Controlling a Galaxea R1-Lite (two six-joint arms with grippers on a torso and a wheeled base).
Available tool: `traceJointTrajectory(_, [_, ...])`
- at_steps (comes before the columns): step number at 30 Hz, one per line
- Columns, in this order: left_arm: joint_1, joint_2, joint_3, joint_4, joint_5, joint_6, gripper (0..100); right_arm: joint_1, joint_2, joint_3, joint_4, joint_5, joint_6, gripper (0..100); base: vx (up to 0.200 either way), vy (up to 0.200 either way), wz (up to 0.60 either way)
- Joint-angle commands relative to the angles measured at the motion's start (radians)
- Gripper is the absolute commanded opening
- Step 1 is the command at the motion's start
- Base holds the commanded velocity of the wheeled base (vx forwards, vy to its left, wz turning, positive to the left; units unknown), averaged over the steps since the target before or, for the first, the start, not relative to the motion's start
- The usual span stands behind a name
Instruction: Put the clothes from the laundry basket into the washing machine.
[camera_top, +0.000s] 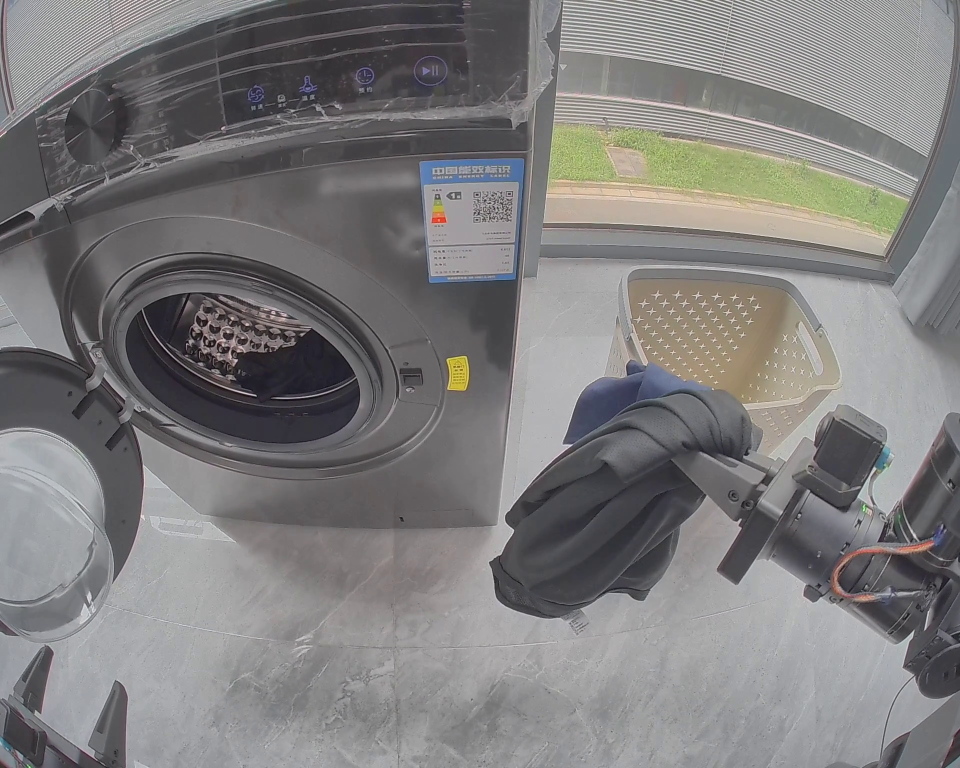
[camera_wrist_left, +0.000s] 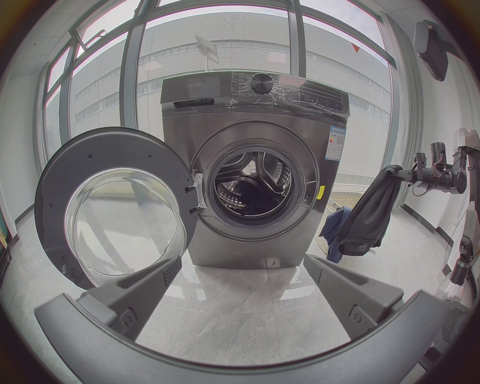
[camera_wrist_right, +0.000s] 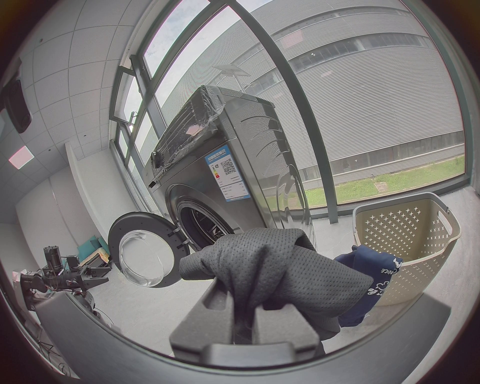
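A grey garment is clamped in the jaws of the right gripper, at 7 o'clock from the basket; the jaws of the left gripper are held wide apart.

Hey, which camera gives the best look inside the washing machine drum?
The left wrist view: it faces the drum head-on through the open door. The head view looks into the drum obliquely from above. The right wrist view catches just a side-on sliver.
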Motion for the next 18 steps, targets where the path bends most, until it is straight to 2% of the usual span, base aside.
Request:
traceJointTrajectory(1, [0.000,-0.009,0.015,0.000,0.000,0.000,100,0.000,0.002,0.001,-0.001,0.000,0.000,0,0.000,0.000,0.00])
traceJointTrajectory(3, [0.000,-0.009,0.015,0.000,0.000,0.000,100,0.000,0.004,0.001,-0.001,0.000,0.000,0,0.000,0.000,0.00])
traceJointTrajectory(18, [0.000,-0.009,0.015,0.000,0.000,0.000,100,-0.009,0.004,-0.005,-0.001,0.000,0.002,0,0.000,0.200,0.00])
